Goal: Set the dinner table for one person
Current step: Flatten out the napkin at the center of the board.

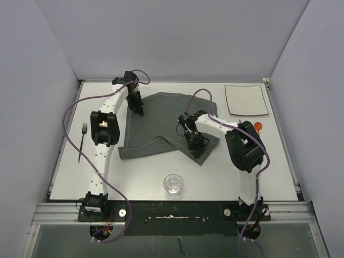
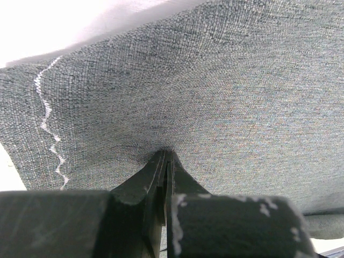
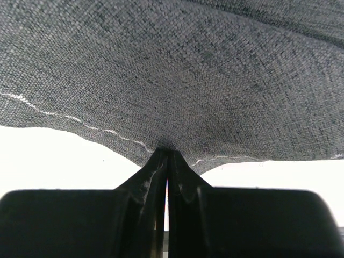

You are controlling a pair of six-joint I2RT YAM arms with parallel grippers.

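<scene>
The dinner table (image 1: 137, 180) is a large white top. A dark grey cloth placemat (image 1: 161, 121) lies rumpled near its middle, its near right part folded over. My left gripper (image 1: 139, 109) is shut on the placemat's far left edge. In the left wrist view the left gripper (image 2: 166, 153) pinches the weave of the placemat (image 2: 215, 80). My right gripper (image 1: 195, 149) is shut on the placemat's near right corner. The right wrist view shows the right gripper (image 3: 166, 151) closed on the hem of the placemat (image 3: 188, 70), with white table below.
A fork (image 1: 82, 141) lies at the table's left side. A clear glass (image 1: 173, 183) stands near the front edge, in the middle. A white square plate (image 1: 246, 100) sits at the far right. An orange object (image 1: 258, 127) peeks out behind the right arm.
</scene>
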